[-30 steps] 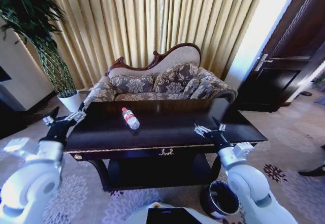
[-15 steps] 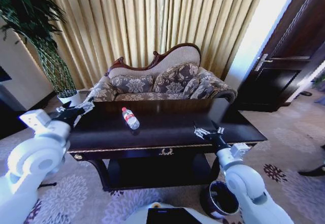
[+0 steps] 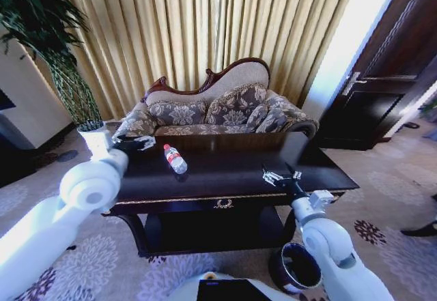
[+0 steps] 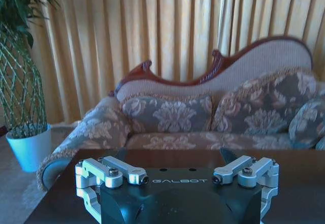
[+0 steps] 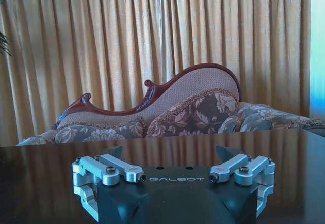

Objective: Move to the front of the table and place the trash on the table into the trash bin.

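Clear bottle (image 3: pixel 175 159) flat, cap toward sofa (image 3: pixel 218 110)

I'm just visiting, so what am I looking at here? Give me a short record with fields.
place: room with a sofa and curtains behind a dark table
trash on table: one plastic bottle, lying down
bin: on the floor by the table's right front corner
left gripper: open, over the table's left end, near the bottle
right gripper: open, empty, over the table's right part

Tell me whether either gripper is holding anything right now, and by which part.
Nothing is held. The left gripper is open over the table near the bottle; the right gripper is open too. The bottle lies untouched.
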Robot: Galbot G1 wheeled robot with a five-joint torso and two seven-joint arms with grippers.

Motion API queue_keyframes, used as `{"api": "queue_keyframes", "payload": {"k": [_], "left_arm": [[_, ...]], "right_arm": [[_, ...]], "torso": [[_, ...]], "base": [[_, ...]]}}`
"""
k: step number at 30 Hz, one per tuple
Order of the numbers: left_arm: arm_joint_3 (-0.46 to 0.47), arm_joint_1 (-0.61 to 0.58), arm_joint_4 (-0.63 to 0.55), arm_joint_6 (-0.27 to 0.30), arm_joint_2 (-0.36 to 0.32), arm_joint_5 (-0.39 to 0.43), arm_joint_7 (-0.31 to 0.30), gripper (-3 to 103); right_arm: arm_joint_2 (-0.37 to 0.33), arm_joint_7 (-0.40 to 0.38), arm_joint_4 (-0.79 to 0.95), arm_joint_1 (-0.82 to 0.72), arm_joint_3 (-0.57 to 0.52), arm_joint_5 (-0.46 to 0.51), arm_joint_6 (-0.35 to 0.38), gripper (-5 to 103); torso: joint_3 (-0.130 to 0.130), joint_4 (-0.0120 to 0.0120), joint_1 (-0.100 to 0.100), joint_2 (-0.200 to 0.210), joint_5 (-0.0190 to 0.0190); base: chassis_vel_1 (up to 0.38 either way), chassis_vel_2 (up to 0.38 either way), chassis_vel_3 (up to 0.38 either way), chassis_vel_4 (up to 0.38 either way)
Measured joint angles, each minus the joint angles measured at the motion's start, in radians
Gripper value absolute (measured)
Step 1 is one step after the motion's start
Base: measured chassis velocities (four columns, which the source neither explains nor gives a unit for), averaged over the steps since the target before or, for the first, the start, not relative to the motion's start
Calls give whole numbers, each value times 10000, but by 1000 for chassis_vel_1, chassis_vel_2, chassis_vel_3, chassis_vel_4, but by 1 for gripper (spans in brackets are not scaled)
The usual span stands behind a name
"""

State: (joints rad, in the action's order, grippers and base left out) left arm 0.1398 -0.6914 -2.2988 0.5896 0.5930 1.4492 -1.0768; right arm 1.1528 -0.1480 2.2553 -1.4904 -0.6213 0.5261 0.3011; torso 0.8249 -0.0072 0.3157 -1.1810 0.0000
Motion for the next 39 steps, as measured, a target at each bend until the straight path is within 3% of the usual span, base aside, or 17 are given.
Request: {"api": "queue_keyframes", "payload": {"k": [5, 12, 14, 15, 19, 32, 39], "left_arm": [[-1775, 1712, 1000, 81, 554, 18, -319, 100], [-2804, 2690, 2115, 71, 1597, 315, -1030, 100], [-3071, 2912, 2421, -223, 2092, 500, -1417, 100], [-3071, 2912, 2421, -223, 2092, 500, -1417, 100], [-3367, 3074, 2801, -949, 3024, 671, -2366, 100], [-3064, 2115, 2558, -1069, 3184, 417, -2456, 100], [-3073, 1838, 2546, -1194, 3634, 370, -2644, 100]], "right_arm": [[113, 4, -420, 72, 130, -4, -98, 100], [45, 8, -607, 113, 136, 47, -143, 100], [49, 11, -682, 120, 156, 54, -146, 100], [49, 11, -682, 120, 156, 54, -146, 100], [85, 3, -799, 220, 181, 295, -148, 100], [-211, -326, -779, 1020, 94, 1046, -171, 100], [-560, -554, -550, 1344, 97, 1676, 131, 100]], "torso": [[0, -5, 0, 0, 3], [0, -2, 0, 0, 0], [1, -3, 0, 0, 2], [1, -3, 0, 0, 2], [0, -5, 0, 1, 1], [-1, 0, -1, 0, 1], [-1, -2, -1, 0, 1]], "base": [[0, 0, 0, 0], [0, 0, 0, 0], [0, 0, 0, 0], [0, 0, 0, 0], [0, 0, 0, 0], [0, 0, 0, 0], [0, 0, 0, 0]]}}
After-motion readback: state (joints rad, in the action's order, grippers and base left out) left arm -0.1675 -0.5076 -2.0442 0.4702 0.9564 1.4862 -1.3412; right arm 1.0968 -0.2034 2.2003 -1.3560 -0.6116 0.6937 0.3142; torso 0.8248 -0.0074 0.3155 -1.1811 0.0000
